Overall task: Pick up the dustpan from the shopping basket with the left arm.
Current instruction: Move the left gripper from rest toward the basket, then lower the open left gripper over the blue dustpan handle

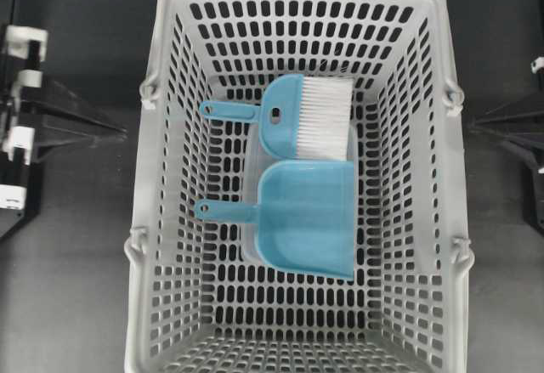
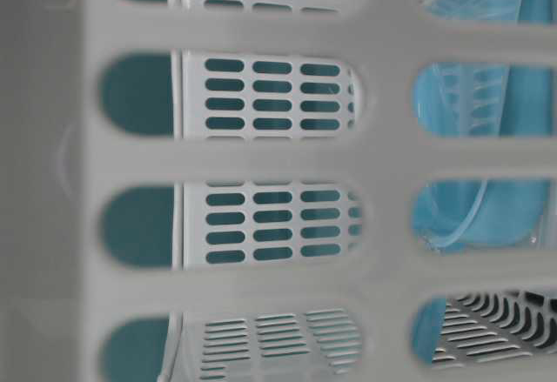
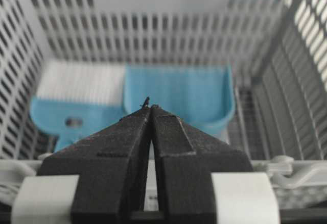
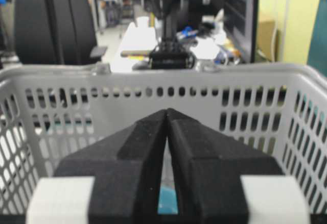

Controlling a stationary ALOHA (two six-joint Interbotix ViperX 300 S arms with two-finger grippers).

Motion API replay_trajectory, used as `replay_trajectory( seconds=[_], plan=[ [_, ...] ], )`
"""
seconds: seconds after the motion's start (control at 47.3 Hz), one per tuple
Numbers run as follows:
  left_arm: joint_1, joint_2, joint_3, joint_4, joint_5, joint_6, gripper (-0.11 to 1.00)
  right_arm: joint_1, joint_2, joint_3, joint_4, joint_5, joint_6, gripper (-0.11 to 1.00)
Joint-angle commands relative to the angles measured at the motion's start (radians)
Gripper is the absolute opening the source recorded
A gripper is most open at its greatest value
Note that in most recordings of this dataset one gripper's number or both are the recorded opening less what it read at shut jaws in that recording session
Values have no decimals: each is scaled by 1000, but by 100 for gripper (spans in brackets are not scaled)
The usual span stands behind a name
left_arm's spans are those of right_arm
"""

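The left end effector (image 3: 149,106), two wedge-shaped black foam-like pads, was pressed closed and held nothing. Just beyond its tip, down on a clear plastic container in the grey plastic basket (image 1: 170,76), lay the dustpan (image 1: 310,216): a smooth light-blue scoop, squarish, with a thin straight handle ending in a small loop. To the left of the tip lay the brush (image 1: 297,118) (same blue, white bristles), touching the dustpan. The right end effector (image 4: 167,113) was likewise closed and empty, outside the perforated basket wall.
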State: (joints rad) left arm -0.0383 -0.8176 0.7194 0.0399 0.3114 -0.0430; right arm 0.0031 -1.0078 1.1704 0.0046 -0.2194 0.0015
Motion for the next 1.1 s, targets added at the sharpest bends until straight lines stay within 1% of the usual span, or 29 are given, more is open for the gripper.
replay_trajectory(
  seconds=[0.0, 0.021, 0.106, 0.296, 0.359, 0.401, 0.444, 0.486, 0.528, 0.57, 0.591, 0.655, 0.697, 0.739, 0.76, 0.824, 0.908, 1.077],
  plan=[
    [-9, 87, -147, 5, 152, 8, 1, 0, 5, -29, 6, 26, 6, -1],
    [-12, 115, -183, 3, 189, 11, 1, 0, 5, -31, 6, 31, 6, -1],
    [-15, 189, -259, 5, 278, 12, 1, 0, 5, -32, 6, 58, 8, -1],
    [-25, 357, -402, 5, 417, 12, 1, 0, 5, -32, 6, 72, 8, 0],
    [-26, 410, -446, 5, 451, 12, 2, 0, 5, -32, 5, 72, 8, 3],
    [-26, 445, -476, 5, 474, 12, 2, -2, 5, -32, 6, 71, 8, 7],
    [-25, 477, -506, 5, 502, 15, 4, -5, 5, -32, 6, 72, 8, 13],
    [-21, 515, -540, 5, 538, 18, 11, -6, 5, -32, 6, 72, 9, 22],
    [-21, 546, -568, 6, 572, 21, 21, -8, 5, -32, 6, 72, 9, 31],
    [-21, 577, -591, 6, 609, 26, 34, -8, 5, -32, 8, 69, 9, 41],
    [-23, 601, -607, 6, 635, 29, 41, -8, 5, -32, 8, 67, 9, 48],
    [-25, 646, -635, 5, 686, 32, 60, -8, 5, -32, 11, 66, 9, 62],
    [-29, 680, -653, 5, 716, 32, 71, -8, 5, -32, 11, 66, 9, 69],
    [-32, 709, -669, 6, 747, 31, 81, -8, 5, -32, 11, 66, 9, 72],
    [-34, 723, -675, 5, 759, 29, 85, -8, 5, -32, 11, 66, 9, 73],
    [-37, 762, -690, 5, 785, 25, 91, -8, 3, -32, 11, 66, 9, 72],
    [-49, 811, -699, 6, 790, 32, 90, -8, 3, -32, 11, 66, 9, 72],
    [-71, 884, -696, 5, 790, 21, 89, -8, 5, -31, 11, 66, 9, 72]
  ],
)
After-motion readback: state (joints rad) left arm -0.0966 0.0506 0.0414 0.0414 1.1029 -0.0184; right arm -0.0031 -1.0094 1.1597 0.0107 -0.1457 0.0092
